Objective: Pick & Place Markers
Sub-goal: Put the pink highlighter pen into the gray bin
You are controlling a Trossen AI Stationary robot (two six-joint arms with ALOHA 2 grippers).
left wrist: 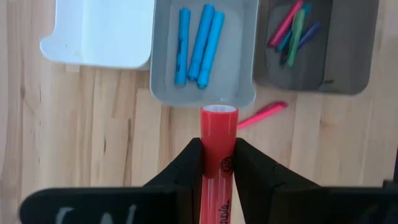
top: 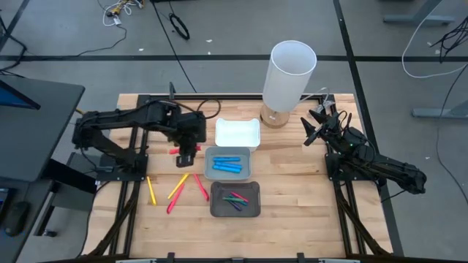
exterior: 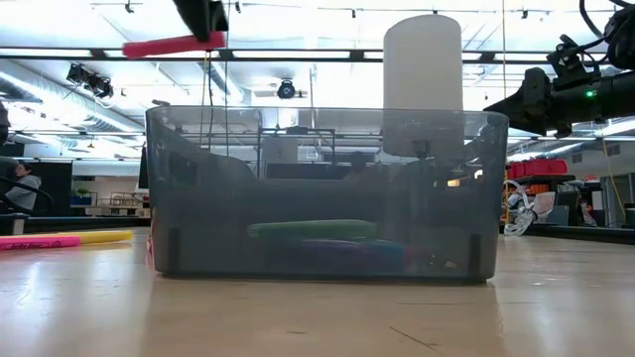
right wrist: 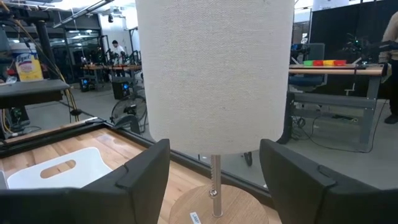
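A red marker (left wrist: pixel 218 155) is clamped between the left gripper's (top: pixel 186 155) fingers, lifted above bare wood just left of the grey tray (top: pixel 247 172). Its long axis is held level, pointing toward that tray's rim. The right gripper (top: pixel 313 126) is parked wide open beside the lamp (top: pixel 289 77).

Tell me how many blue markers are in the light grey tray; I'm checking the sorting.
3. All three blue markers lie side by side inside the light grey tray, roughly parallel. None seems hidden beneath them.
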